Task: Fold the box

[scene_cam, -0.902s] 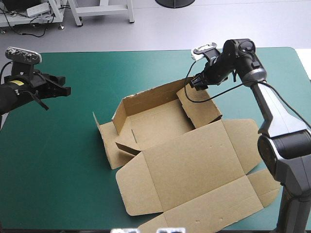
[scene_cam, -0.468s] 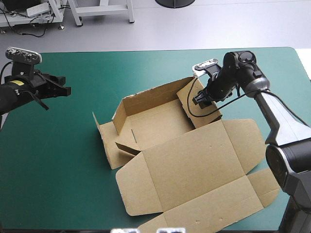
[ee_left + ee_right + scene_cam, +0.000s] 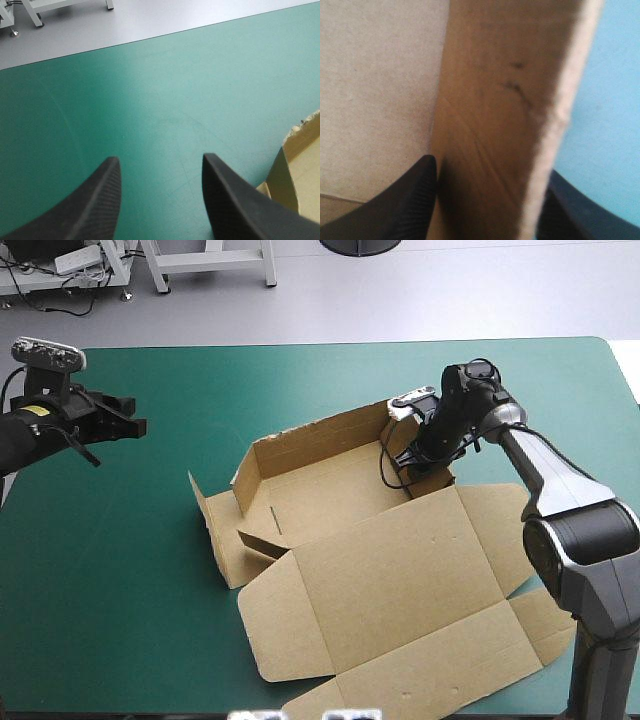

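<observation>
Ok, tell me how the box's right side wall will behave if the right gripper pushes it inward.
Likely hinges rather than bends: the right side wall stands raised off a crease in the box. Probably light and thin, judging by its narrow pale cut edge. With the left gripper away, the whole sheet may slide on the teal-green cover.

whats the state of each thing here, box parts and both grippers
box: partly folded, walls raised, an open tray
lid: lying flat on the table
right wall: upright, between the right gripper's fingers
right gripper: open, astride the right wall
left gripper: open, empty, over the teal-green cover, off the box
</observation>
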Controlling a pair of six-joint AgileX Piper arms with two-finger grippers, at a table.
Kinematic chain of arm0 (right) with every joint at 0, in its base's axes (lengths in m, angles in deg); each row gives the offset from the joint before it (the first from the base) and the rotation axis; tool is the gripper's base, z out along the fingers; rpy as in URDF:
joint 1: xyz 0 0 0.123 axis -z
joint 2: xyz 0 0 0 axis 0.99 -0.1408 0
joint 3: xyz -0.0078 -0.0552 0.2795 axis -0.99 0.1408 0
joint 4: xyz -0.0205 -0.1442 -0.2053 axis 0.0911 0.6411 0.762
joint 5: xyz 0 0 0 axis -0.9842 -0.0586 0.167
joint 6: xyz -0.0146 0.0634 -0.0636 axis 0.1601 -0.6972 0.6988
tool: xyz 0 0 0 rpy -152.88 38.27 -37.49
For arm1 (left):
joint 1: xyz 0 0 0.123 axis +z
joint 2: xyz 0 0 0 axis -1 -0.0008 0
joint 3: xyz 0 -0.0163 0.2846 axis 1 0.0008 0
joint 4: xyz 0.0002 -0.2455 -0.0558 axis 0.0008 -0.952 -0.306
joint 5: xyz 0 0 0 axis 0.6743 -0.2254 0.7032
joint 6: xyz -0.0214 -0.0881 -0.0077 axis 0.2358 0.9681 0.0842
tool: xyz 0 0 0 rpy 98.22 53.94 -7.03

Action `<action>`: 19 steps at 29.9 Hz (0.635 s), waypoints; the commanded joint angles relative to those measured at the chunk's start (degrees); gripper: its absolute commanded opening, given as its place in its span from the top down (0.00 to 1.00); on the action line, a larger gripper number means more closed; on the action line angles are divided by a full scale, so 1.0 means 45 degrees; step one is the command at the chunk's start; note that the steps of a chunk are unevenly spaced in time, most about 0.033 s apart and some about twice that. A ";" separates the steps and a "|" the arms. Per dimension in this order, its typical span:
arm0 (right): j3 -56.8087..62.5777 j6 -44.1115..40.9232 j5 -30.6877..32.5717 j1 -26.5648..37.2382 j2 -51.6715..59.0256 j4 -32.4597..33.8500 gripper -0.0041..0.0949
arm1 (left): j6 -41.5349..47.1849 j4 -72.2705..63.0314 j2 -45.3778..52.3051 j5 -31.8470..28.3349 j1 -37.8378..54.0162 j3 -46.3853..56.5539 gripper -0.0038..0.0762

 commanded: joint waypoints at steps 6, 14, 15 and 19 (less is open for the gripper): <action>-0.0838 0.0487 0.0253 -0.0257 0.0569 -0.0213 0.98 | 0.0002 -0.0780 0.0329 -0.0452 0.0022 -0.0339 0.50; -0.2814 0.0455 0.0253 0.0192 0.1203 -0.0724 0.98 | -0.0007 -0.0375 0.0329 -0.0606 0.0022 -0.0339 0.50; -0.3012 0.0455 0.0253 0.0410 0.1446 -0.0911 0.98 | 0.0188 -0.0125 0.0329 -0.0636 0.0022 -0.0339 0.50; -0.3285 0.0780 0.0253 0.1727 0.2601 -0.2614 0.98 | 0.0714 0.0643 0.0329 -0.0916 0.0022 -0.0339 0.50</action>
